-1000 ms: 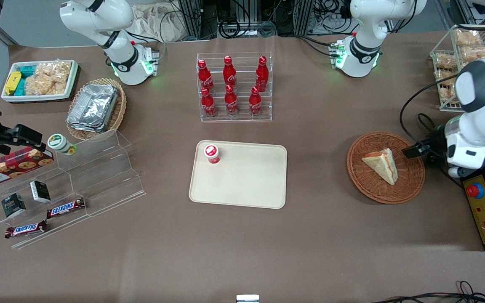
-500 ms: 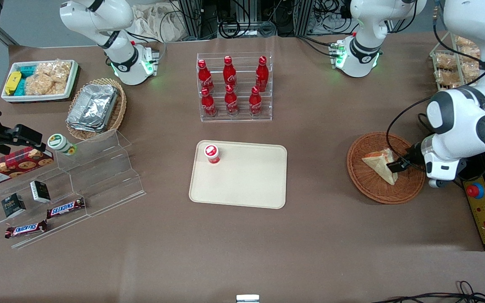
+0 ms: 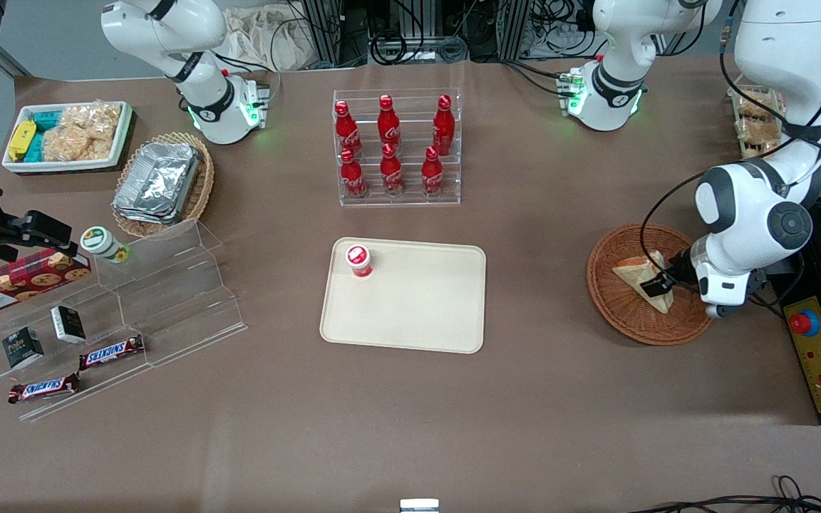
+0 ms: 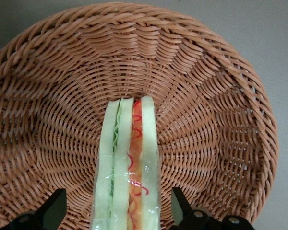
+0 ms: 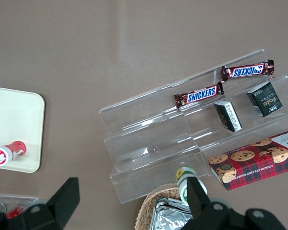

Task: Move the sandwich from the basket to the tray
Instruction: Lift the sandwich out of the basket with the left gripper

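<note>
The sandwich (image 3: pixel 637 273), a pale wedge in clear wrap with red-orange and green filling, lies in the round reddish-brown basket (image 3: pixel 617 313) toward the working arm's end of the table. My left gripper (image 3: pixel 656 286) is down in the basket over the sandwich's filling edge. In the left wrist view the sandwich (image 4: pixel 127 163) stands edge-on between my two black fingers (image 4: pixel 55 208); the gripper (image 4: pixel 117 211) is open, with a gap on each side. Basket weave (image 4: pixel 134 28) surrounds it. The cream tray (image 3: pixel 417 306) lies mid-table.
A small red-capped bottle (image 3: pixel 358 260) stands on the tray's corner. A rack of red bottles (image 3: pixel 396 149) stands farther from the camera. A yellow control box with a red button (image 3: pixel 817 349) lies beside the basket. The stepped acrylic shelf (image 3: pixel 161 299) sits toward the parked arm's end.
My left arm lowered the gripper almost straight down over the basket to straddle the sandwich. The sandwich has not moved.
</note>
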`<state>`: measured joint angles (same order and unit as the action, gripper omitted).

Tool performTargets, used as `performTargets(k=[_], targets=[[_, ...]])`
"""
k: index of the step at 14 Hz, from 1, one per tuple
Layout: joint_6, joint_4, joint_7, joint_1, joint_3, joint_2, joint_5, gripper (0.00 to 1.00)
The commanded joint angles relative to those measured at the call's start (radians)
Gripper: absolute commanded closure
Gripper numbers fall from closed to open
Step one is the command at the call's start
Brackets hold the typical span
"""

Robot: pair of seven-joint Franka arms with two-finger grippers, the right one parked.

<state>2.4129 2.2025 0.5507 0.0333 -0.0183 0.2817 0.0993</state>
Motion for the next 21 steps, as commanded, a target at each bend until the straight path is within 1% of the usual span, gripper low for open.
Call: performTargets(k=[1, 2, 3, 4, 7, 9, 13, 16, 18, 19, 20, 21], targets=[[0.018, 0.011, 0.050, -0.004, 0.004, -0.012, 0.010, 0.46], [0.018, 0.010, 0.055, -0.006, 0.006, -0.013, 0.010, 0.62], [0.018, 0.008, 0.063, -0.007, 0.008, -0.016, 0.010, 0.75], [0.017, 0.005, 0.067, -0.007, 0.009, -0.018, 0.010, 0.83], [-0.024, -0.044, 0.089, -0.009, 0.012, -0.071, 0.007, 0.85], [-0.154, -0.116, 0.065, -0.009, 0.014, -0.139, 0.002, 0.85], [-0.413, -0.315, 0.063, -0.009, 0.032, -0.248, -0.007, 0.86], [-0.688, -0.524, 0.066, -0.009, 0.101, -0.285, -0.009, 0.86], [-0.843, -0.656, 0.078, -0.009, 0.151, -0.285, -0.012, 0.86], [-0.904, -0.706, 0.093, -0.009, 0.194, -0.286, -0.021, 0.87], [-0.954, -0.754, 0.138, -0.009, 0.258, -0.288, -0.057, 0.87], [-0.987, -0.789, 0.199, -0.009, 0.343, -0.283, -0.088, 0.87]])
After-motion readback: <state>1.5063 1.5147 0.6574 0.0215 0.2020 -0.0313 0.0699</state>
